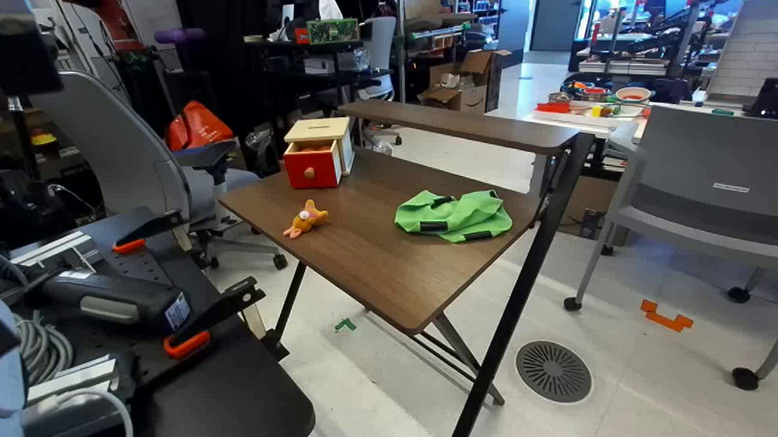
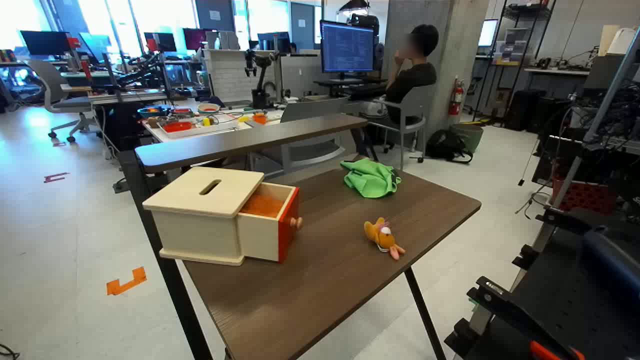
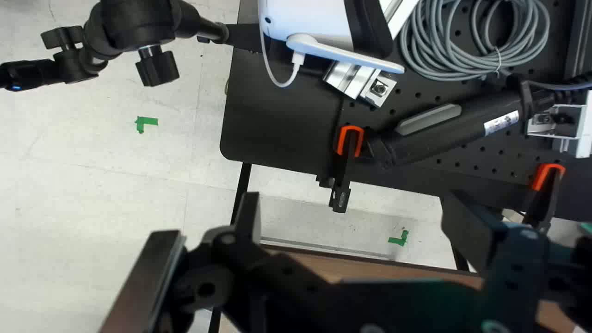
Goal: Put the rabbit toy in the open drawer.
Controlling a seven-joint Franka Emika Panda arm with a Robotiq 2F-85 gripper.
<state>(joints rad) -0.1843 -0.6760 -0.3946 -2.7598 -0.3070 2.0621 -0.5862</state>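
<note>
The rabbit toy, an orange-yellow plush with pink ears, lies on the brown table near its edge in both exterior views. The open drawer has a red front with a wooden knob. It is pulled partly out of a pale wooden box, and its inside looks orange. In the wrist view my gripper is open, with nothing between its fingers. It points at floor, the black bench edge and a strip of table. The toy and drawer are out of the wrist view.
A crumpled green cloth with black patches lies on the table. A raised brown shelf spans one side. A black bench with orange-tipped clamps stands near the table.
</note>
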